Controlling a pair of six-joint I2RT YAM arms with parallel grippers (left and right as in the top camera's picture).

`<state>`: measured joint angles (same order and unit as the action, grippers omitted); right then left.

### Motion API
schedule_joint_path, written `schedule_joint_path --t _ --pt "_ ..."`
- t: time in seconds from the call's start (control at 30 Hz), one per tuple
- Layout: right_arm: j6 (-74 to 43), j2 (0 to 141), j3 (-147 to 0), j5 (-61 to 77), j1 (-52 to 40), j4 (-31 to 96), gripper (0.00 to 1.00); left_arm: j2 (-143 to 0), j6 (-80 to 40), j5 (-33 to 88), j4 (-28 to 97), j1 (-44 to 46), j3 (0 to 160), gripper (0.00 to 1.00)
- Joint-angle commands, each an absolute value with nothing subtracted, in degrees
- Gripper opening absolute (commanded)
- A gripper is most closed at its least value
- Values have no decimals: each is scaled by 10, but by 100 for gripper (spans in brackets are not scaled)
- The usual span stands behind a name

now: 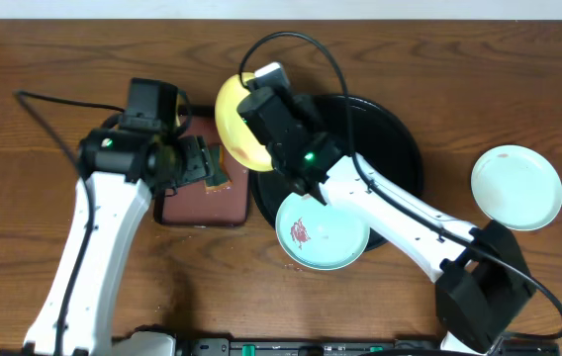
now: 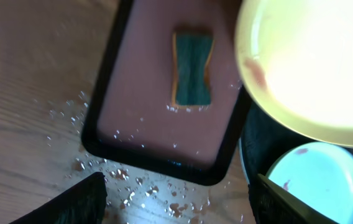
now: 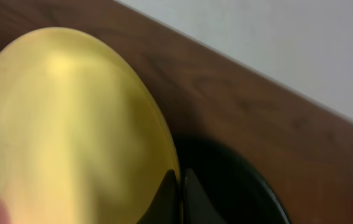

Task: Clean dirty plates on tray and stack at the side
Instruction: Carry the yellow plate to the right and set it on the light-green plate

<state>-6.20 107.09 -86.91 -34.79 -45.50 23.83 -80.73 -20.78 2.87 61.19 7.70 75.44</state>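
My right gripper [image 1: 261,119] is shut on the rim of the yellow plate [image 1: 234,124] and holds it tilted over the left edge of the black tray [image 1: 390,138]. The right wrist view shows the fingers [image 3: 179,196] pinching the yellow plate [image 3: 71,124], which has a reddish smear. A mint-blue plate with red smears [image 1: 321,232] lies at the tray's front edge. Another mint-blue plate [image 1: 516,186] lies on the table at the right. My left gripper [image 2: 176,202] is open and empty, above the maroon tray.
A rectangular maroon tray [image 2: 139,106] holds a green and brown sponge [image 2: 192,68]. Water drops lie on the wood around its near edge. In the overhead view the maroon tray [image 1: 202,203] sits left of the black tray, under my left gripper [image 1: 205,163].
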Motion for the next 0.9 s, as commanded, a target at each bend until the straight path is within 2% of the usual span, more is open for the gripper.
schedule_joint_path --t 0.0,0.07,0.23,0.37,0.47,0.5,0.77,0.87 --pt "-180 1032 -874 -355 -419 270 1 -828 -208 41 609 76 751 74" --pt "-210 1015 -874 -355 -392 298 1 -831 -208 41 608 76 751 74" --pt "-141 947 -874 -355 -326 344 1 -830 -206 41 607 76 751 81" --pt "-182 870 -874 -274 -237 434 1 -831 -206 41 608 76 751 84" --pt "-230 840 -874 -175 -134 506 1 -831 -206 41 608 76 751 84" --pt "-240 837 -874 -143 -95 528 1 -831 -206 41 608 76 751 91" --pt "-226 882 -838 68 220 599 1 -831 -206 41 608 76 751 92" --pt "-217 912 -797 84 297 595 1 -831 -206 41 608 76 751 92"
